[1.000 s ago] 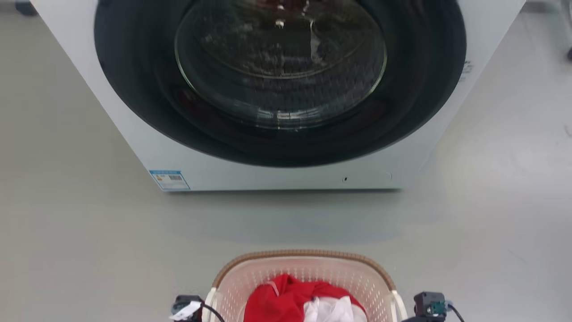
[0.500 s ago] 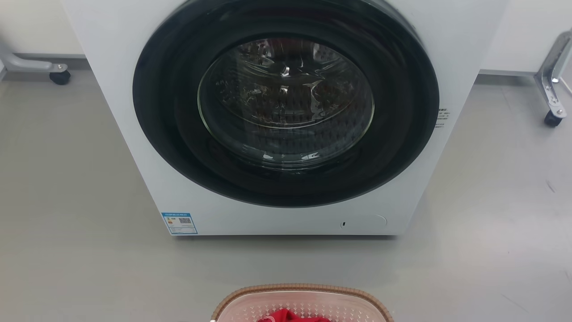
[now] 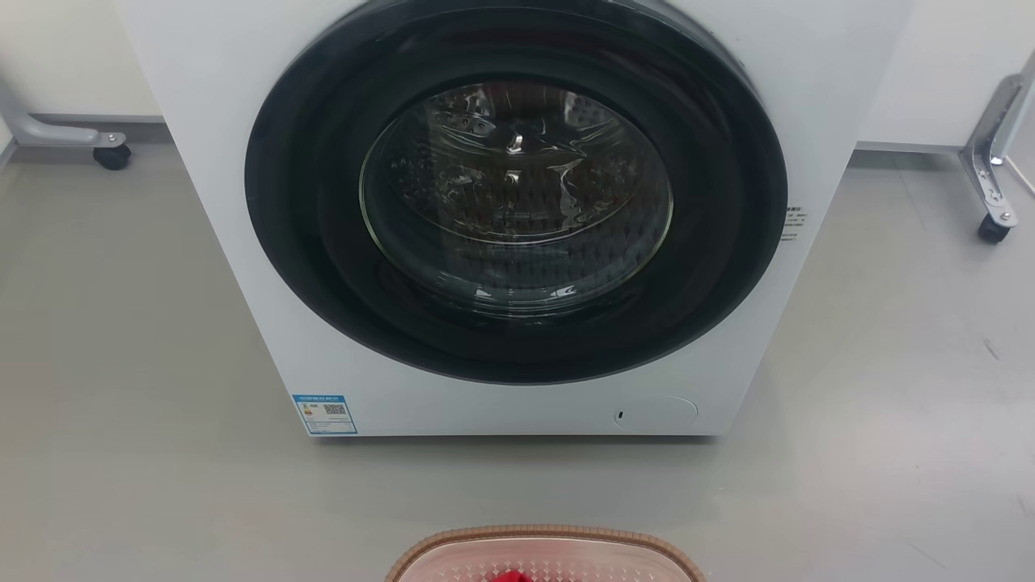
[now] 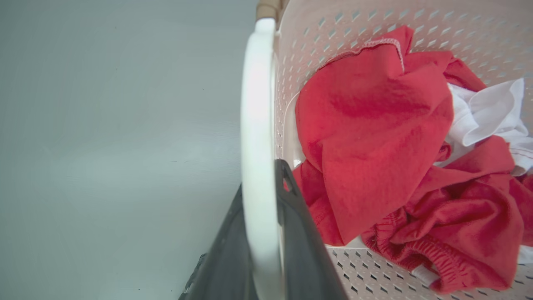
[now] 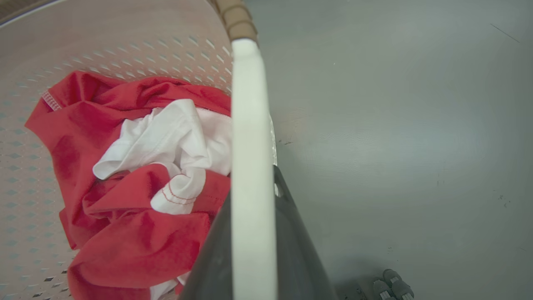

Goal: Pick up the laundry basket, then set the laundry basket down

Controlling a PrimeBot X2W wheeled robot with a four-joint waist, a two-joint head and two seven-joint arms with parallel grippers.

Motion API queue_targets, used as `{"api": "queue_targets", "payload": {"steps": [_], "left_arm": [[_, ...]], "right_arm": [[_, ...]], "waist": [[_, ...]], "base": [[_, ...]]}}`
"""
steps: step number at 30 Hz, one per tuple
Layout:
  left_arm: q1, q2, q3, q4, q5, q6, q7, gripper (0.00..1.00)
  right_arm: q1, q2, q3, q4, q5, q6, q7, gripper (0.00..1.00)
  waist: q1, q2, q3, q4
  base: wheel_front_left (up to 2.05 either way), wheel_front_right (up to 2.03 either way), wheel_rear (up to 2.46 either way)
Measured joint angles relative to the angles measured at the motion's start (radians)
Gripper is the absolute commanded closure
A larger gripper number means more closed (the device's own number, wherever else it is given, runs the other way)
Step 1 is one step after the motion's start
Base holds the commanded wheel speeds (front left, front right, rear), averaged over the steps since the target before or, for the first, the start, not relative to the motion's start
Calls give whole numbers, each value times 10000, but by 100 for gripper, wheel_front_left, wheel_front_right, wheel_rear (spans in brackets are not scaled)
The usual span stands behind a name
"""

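Head view: laundry basket [image 3: 546, 535], holding red and white clothes [image 4: 374, 137], at bottom edge before washing machine [image 3: 242, 242]; left gripper [image 4: 262, 183] clamped on white left handle [image 4: 256, 104], right gripper [image 5: 252, 187] clamped on white right handle [image 5: 250, 104].

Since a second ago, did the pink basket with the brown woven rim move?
Cannot tell. The cream-pink perforated plastic laundry basket sits lower in the head view, but the white washing machine dropped too: the camera moved. The gap between them looks similar.

Your left claw [image 4: 261, 183] and right claw [image 5: 252, 187] each clamp a handle [image 4: 256, 104] of the laundry basket [image 4: 333, 25] (dark fingers [image 4: 300, 233] straddling the loop).
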State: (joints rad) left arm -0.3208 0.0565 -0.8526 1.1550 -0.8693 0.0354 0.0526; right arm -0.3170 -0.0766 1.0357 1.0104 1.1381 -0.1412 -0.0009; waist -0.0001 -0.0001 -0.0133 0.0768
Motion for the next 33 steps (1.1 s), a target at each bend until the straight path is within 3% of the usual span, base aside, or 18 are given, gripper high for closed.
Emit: {"api": "queue_targets", "payload": {"steps": [33], "left_arm": [[5,19,-336,-2,-203,100,69,100]], "right_arm": [[-221,-2,924,228,940,0,-196,100]], "waist": [[1,1,73,-36]], "base": [[0,0,0]]}}
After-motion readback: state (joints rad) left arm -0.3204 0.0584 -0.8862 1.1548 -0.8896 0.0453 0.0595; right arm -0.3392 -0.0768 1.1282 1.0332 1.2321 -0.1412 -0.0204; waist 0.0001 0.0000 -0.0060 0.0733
